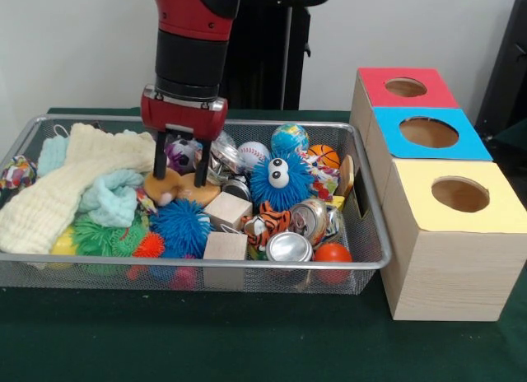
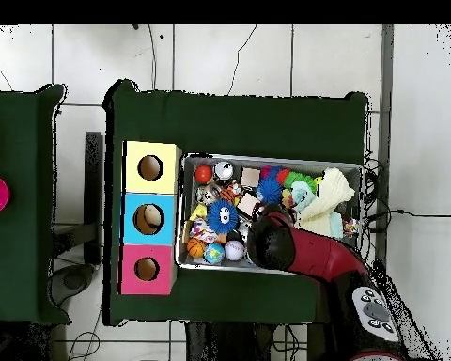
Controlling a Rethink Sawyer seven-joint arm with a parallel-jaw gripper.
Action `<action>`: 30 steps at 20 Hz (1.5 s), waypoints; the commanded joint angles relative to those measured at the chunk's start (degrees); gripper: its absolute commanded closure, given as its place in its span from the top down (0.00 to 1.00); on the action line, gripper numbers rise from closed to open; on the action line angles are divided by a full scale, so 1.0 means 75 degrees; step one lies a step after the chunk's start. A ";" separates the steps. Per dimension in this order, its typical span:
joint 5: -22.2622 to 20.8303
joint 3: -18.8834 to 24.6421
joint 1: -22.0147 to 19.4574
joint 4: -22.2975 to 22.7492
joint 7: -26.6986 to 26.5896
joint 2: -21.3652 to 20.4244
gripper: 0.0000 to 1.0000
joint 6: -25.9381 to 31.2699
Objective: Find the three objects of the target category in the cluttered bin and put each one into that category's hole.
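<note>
A wire mesh bin (image 1: 362, 263) (image 2: 272, 159) holds a jumble of toys. My gripper (image 1: 180, 174) hangs low in its left-middle part. Its fingers (image 1: 160, 161) stand apart, open, with their tips down on a tan toy. Nothing is lifted. Around it lie a blue fuzzy ball with eyes (image 1: 280, 180), a blue spiky ball (image 1: 179, 225), two wooden cubes (image 1: 227, 209), crushed cans (image 1: 289, 247) and a toy tiger (image 1: 265, 223). In the overhead view my arm (image 2: 295, 249) hides the gripper.
Three wooden boxes with round holes stand beside the bin: red (image 1: 405, 87) (image 2: 147, 269), blue (image 1: 428, 132) (image 2: 149, 218), yellow (image 1: 459, 194) (image 2: 151, 167). A cream knitted cloth (image 1: 58, 193) and a pale blue cloth (image 1: 111, 197) fill the bin's left end.
</note>
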 commanded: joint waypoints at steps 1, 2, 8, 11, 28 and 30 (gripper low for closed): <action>-0.0373 0.0158 -0.0128 -0.0413 0.0256 0.0002 1.00 0.0913; -0.0393 0.0185 -0.0168 -0.0400 0.0274 0.0059 1.00 0.0811; -0.0423 0.0166 -0.0143 -0.0422 0.0407 0.0354 1.00 0.0442; -0.0434 0.0137 -0.0107 -0.0448 0.0471 0.0480 1.00 0.0272; -0.0892 0.0282 -0.0484 -0.0877 0.0496 0.1272 1.00 -0.0579; -0.0962 0.0379 -0.0612 -0.0938 0.0411 0.1294 1.00 -0.0532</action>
